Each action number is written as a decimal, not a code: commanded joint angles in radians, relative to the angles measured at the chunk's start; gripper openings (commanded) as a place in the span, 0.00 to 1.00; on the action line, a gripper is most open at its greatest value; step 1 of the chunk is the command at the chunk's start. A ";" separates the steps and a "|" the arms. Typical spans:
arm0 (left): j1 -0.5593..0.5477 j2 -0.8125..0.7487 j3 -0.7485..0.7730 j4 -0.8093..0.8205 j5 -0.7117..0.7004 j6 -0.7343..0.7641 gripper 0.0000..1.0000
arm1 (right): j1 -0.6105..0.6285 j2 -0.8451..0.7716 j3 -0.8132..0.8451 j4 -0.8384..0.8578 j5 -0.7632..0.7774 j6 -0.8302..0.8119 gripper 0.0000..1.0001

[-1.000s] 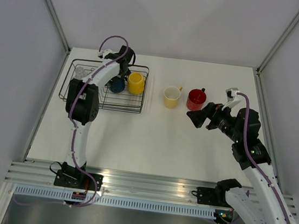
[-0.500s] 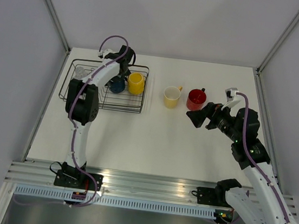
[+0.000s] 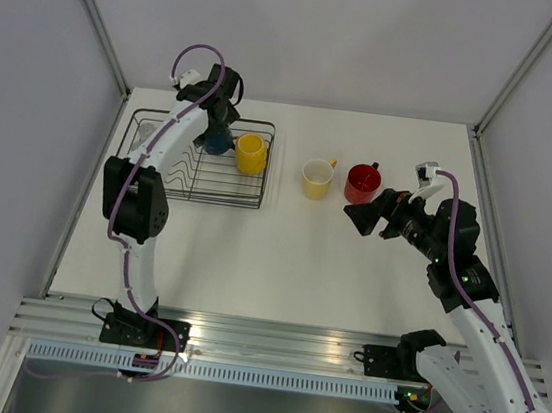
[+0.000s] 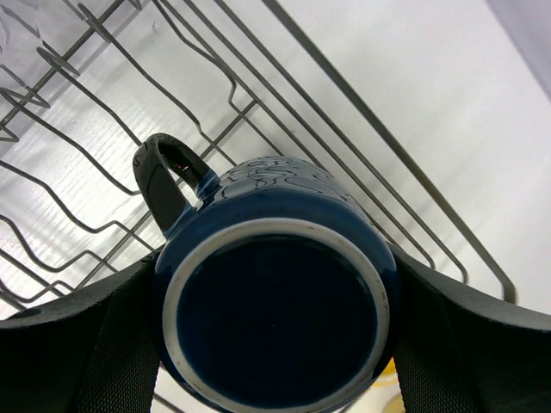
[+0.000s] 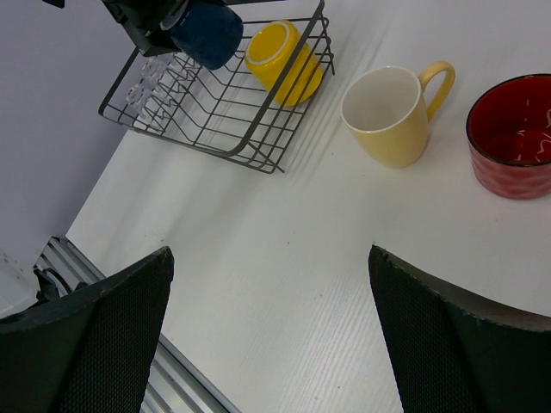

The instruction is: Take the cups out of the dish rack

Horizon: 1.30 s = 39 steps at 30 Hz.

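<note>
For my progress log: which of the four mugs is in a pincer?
The dark blue mug, in the left pincer over the dish rack; the others sit free.

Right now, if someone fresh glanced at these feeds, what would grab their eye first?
The dark blue mug clamped in the left gripper, held over the dish rack at the back left. Then the bright yellow mug in the rack's right end, and the pale yellow mug and red mug upright on the table beside it, ahead of the open, empty right gripper.
</note>
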 commanded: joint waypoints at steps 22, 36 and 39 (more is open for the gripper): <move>-0.017 -0.782 -0.728 1.098 1.188 -0.007 0.02 | 0.219 0.096 -0.061 0.544 -0.299 0.168 0.98; -0.287 -0.986 -1.044 1.438 1.190 -0.145 0.02 | 0.327 0.136 -0.080 0.828 -0.242 0.238 0.95; -0.358 -0.992 -1.056 1.437 1.144 -0.139 0.02 | 0.338 0.136 -0.086 0.897 -0.261 0.263 0.89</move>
